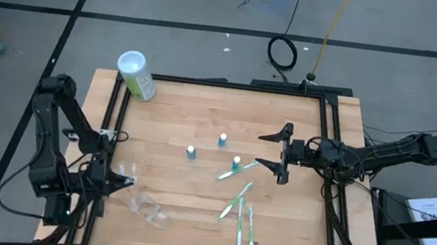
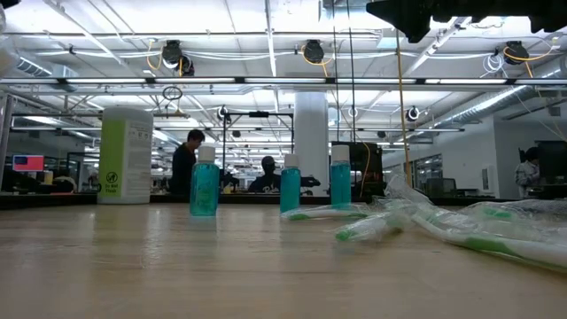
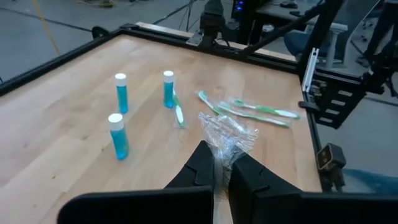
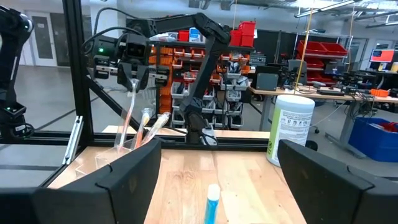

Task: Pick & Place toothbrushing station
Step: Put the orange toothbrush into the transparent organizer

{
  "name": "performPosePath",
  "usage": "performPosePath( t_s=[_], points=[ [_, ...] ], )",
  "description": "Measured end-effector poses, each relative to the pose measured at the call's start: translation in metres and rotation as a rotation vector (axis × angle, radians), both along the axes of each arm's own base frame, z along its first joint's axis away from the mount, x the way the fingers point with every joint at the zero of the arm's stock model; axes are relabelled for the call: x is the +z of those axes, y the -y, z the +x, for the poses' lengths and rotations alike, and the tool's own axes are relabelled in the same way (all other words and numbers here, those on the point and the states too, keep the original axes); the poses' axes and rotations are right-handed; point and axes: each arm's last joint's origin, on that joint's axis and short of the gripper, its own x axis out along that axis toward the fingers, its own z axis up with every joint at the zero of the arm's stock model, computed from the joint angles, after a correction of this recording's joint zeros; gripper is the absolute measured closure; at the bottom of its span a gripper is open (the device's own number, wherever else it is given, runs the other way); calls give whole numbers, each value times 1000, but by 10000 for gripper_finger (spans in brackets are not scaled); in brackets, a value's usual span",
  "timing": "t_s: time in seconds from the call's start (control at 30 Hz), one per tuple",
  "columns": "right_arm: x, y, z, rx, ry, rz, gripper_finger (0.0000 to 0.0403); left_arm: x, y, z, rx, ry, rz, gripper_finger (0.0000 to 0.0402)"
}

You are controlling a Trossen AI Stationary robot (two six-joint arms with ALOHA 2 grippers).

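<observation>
The left gripper (image 3: 221,171) is working with its jaws closed on the clear wrapper of a toothbrush, over the clear plastic holder (image 1: 145,206), which is standing near the counter's front-left corner. The right gripper (image 1: 281,153) is hovering with its jaws spread wide and holding nothing, above the counter near its right edge, just beside the nearest white-capped tube (image 1: 236,164).

Task status, as judged from the layout: the station is not yet assembled.
- Three white-capped tubes are standing upright near the counter's centre, apart from one another and well apart from the holder.
- One toothbrush (image 1: 237,171) is lying beside the tube nearest the right gripper.
- The remaining toothbrushes (image 1: 242,216) are lying loose toward the front-right part of the counter.
- None of these items is sitting in the holder. All of them appear left to be moved.

Arm pose: the left arm is reaching in from the counter's left edge, wrist aimed across the counter toward the tubes. The right arm is extending in from the right edge, held level, jaws pointing toward the centre. A green canister (image 1: 136,75) is sitting at the back-left corner.
</observation>
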Motion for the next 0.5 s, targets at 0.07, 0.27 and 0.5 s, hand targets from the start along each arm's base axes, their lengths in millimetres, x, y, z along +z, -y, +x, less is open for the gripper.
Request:
performPosePath(
  t_s=[0.07,0.27,0.5],
  points=[
    [0,0,0,0,0,0,85,5,-5,-2,-5,-6,-25,394],
    [0,0,0,0,0,0,85,19,-21,-6,-42,-3,-31,396],
    [-1,0,0,0,-7,-1,85,24,-31,-10,-88,-90,-61,389]
  ],
)
